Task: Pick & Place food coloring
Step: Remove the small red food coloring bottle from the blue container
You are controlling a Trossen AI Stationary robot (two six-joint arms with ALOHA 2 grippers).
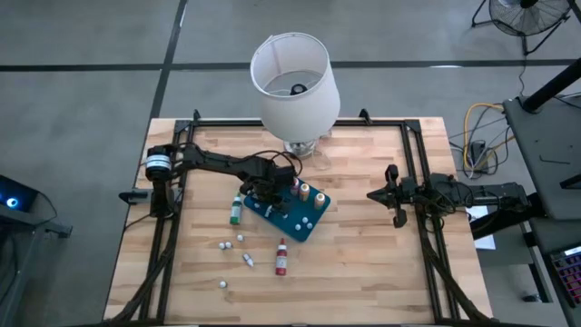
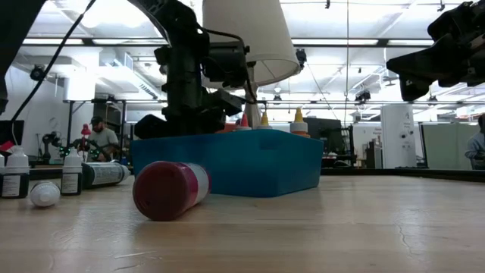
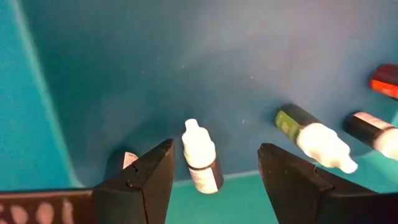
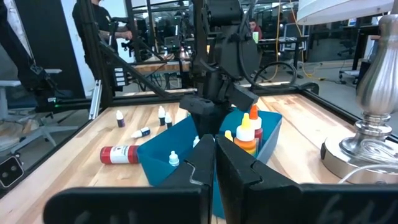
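High view: the left tool (image 1: 264,193) hangs over the near-left end of the blue tray (image 1: 313,225), where an orange bottle (image 1: 304,191) and others already stand. A green bottle (image 1: 236,211) and a red bottle (image 1: 281,258) lie on the bench (image 1: 363,263) with small white bottles, so I judge the task partly done. The right tool (image 1: 392,194) waits well apart. A lamp (image 1: 292,86) stands just behind the tray.

Low view: the red bottle lies on its side before the tray.

Left wrist view: the left tool's fingers (image 3: 149,180) are spread, gripping nothing, either side of a white-capped bottle (image 3: 200,157) in the tray.

Right wrist view: the right tool's jaws are closed, empty.
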